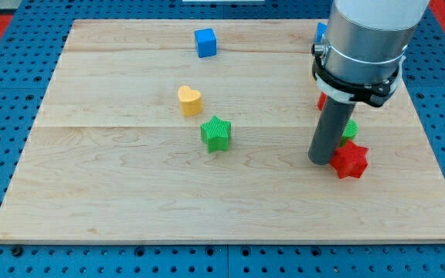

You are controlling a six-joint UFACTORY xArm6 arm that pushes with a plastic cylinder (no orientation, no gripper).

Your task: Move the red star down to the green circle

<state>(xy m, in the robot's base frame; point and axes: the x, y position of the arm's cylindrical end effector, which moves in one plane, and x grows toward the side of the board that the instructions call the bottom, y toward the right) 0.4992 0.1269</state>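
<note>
where the red star sits, my tip touching its left side

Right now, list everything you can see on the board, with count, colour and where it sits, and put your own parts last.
Blue cube: one, blue, top centre.
Yellow heart: one, yellow, left of centre.
Green star: one, green, centre, just below the heart.
Red star: one, red, right side, against my tip.
Green block: one, green, mostly hidden behind the rod, above the red star.
Red block: one, red, sliver beside the rod.
Blue block: one, blue, top right, partly hidden.
Wooden board: one, pale.
My tip: one, dark, left of the red star.
</note>
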